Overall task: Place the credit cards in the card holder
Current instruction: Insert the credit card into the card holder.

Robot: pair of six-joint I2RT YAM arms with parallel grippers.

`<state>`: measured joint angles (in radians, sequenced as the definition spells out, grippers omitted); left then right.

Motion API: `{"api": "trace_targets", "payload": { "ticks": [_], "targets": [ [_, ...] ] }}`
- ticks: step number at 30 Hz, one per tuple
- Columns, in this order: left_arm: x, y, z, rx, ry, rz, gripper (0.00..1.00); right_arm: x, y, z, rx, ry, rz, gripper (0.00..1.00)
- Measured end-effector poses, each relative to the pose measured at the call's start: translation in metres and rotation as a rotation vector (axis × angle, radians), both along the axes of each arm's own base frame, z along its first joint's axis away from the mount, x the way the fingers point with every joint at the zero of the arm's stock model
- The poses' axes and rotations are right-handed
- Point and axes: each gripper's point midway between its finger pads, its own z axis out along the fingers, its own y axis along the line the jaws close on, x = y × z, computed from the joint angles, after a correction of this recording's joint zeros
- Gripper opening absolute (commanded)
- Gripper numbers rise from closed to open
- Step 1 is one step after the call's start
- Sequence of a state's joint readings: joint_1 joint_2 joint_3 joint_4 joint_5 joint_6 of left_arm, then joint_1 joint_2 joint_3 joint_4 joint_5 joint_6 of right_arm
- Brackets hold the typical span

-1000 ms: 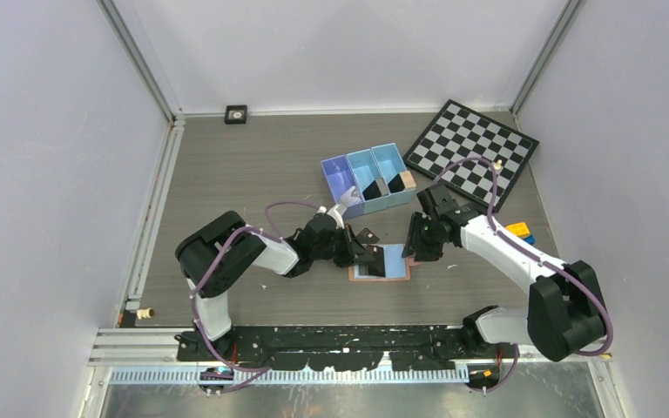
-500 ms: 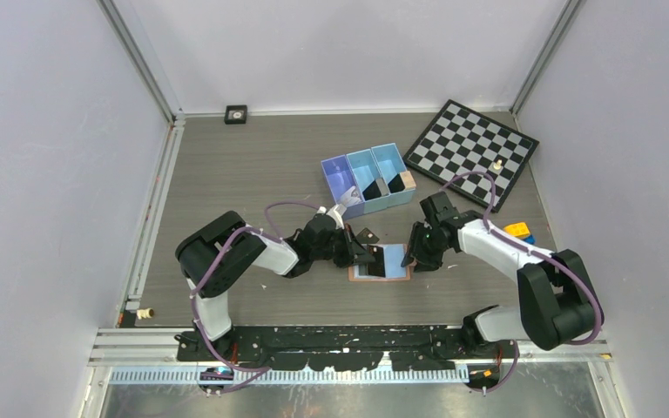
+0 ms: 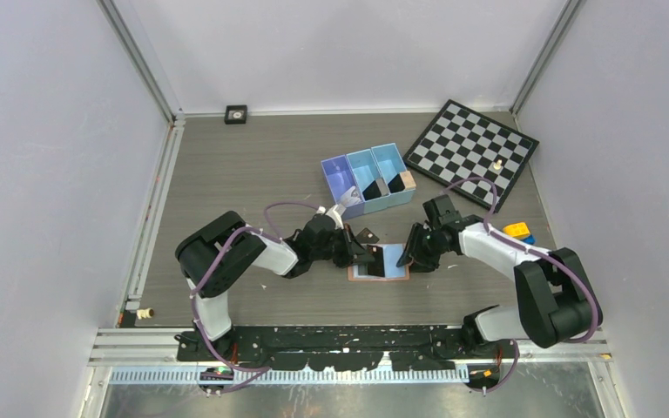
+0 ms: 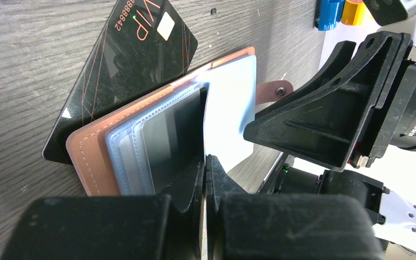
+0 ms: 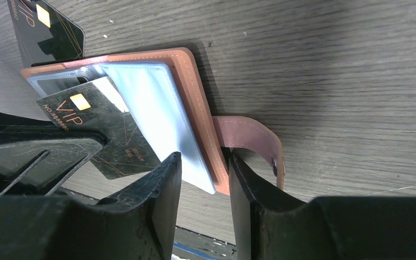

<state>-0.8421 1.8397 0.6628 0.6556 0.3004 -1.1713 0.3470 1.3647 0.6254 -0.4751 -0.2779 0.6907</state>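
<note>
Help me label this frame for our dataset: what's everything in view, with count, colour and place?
wallet: one, tan with blue lining, lying open between the hands
held card: one, black, in the left hand over the wallet
loose card: one, black, flat, partly under the wallet
bin: one, blue, three compartments, behind the wallet
chessboard: one, black and white, far right
chess piece: one, pale, on the chessboard
bricks: two, yellow and blue, by the right arm
left hand: one, black, shut on the held card
right hand: one, black, open, astride the wallet's tab edge
</note>
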Motion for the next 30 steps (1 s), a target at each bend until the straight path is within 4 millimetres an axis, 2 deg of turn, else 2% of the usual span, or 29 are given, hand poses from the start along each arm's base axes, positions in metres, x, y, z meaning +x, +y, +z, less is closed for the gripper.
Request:
{"api": "trace_targets", "payload": {
  "ticks": [7,16,26,30],
  "targets": [
    [0.0002,0.0005,-0.0001,-0.002,-0.004,0.003,0.00,-0.0003,-0.0006,0.0001,0.024,-0.021,-0.031,0.34],
    [0.0026,0.0001,0.0015,-0.007,-0.014,0.011,0.00,0.0002,0.0037,-0.0041,0.046,-0.004,-0.042,0.16],
    [0.0029,0.0000,0.0018,-0.009,-0.015,0.013,0.00,0.0001,0.0036,-0.0050,0.045,0.000,-0.045,0.13],
    [0.0029,0.0001,0.0017,-0.009,-0.014,0.014,0.00,0.0001,0.0034,-0.0051,0.043,0.000,-0.045,0.08]
  ]
}}
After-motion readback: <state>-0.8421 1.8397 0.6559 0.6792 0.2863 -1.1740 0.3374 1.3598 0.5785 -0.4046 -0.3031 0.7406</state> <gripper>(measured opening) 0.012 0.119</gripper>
